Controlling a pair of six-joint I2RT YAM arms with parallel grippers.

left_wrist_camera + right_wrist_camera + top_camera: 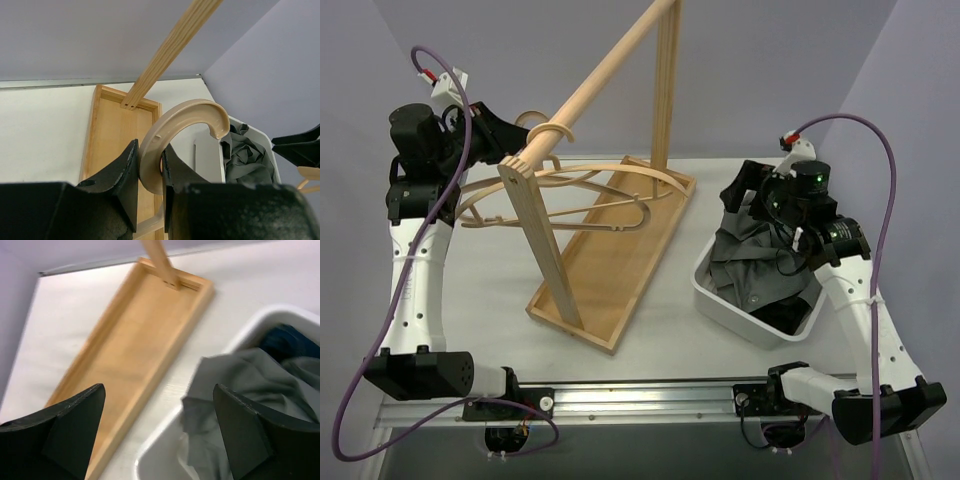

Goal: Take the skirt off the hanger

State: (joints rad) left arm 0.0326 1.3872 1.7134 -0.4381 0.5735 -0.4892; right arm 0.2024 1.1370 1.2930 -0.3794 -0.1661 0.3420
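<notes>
White bin (717, 297), frame right: grey skirt (748, 268) inside, right gripper (159, 390) spread wide above. Left wrist and top views show left gripper (150, 167) clamped on hanger hook (195, 110).

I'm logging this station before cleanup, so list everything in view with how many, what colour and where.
clothes rack: one, pale wood, centre of the table, rod sloping
hangers: two, beige, at the rack's left end
bin: one, white, right side of the table
skirt: one, grey, crumpled in the bin
dark blue cloth: one, in the bin beside the skirt
table: one, white, under everything
left gripper: black, clamped on one hanger's hook
right gripper: black, open above the bin's edge
</notes>
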